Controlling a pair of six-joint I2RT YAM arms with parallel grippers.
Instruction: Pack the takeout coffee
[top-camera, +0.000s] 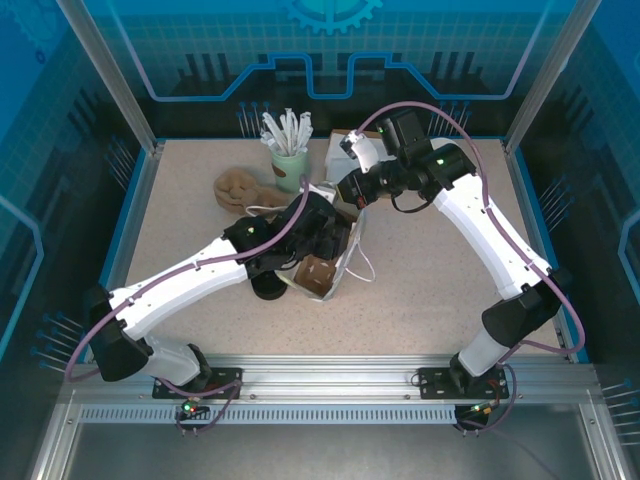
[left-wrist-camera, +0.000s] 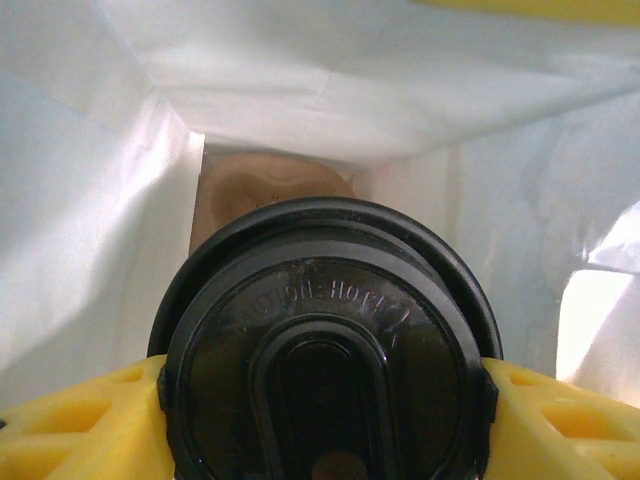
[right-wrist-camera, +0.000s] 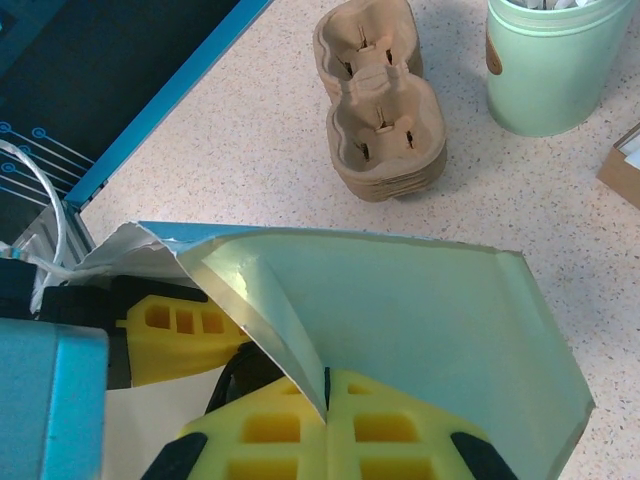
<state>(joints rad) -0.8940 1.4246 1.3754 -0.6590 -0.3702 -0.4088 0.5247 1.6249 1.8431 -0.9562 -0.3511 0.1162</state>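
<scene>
The takeout coffee (left-wrist-camera: 325, 330) shows its round black lid, held inside the white paper bag (left-wrist-camera: 350, 90). My left gripper (left-wrist-camera: 325, 425) is shut on it, one yellow finger (left-wrist-camera: 80, 425) on each side of the lid. A brown cardboard carrier (left-wrist-camera: 270, 185) lies deeper in the bag beyond the cup. In the top view my left gripper (top-camera: 315, 235) reaches into the bag (top-camera: 347, 262). My right gripper (right-wrist-camera: 328, 405) is shut on the bag's rim (right-wrist-camera: 270, 300), pinching the paper wall and holding the mouth open. In the top view the right gripper (top-camera: 352, 190) sits at the bag's far edge.
A stack of brown cup carriers (right-wrist-camera: 380, 110) sits behind the bag. A pale green holder of white stirrers (top-camera: 290, 160) stands beside it, with a small box (top-camera: 345, 150) to its right. A black round thing (top-camera: 268, 287) lies by the left arm.
</scene>
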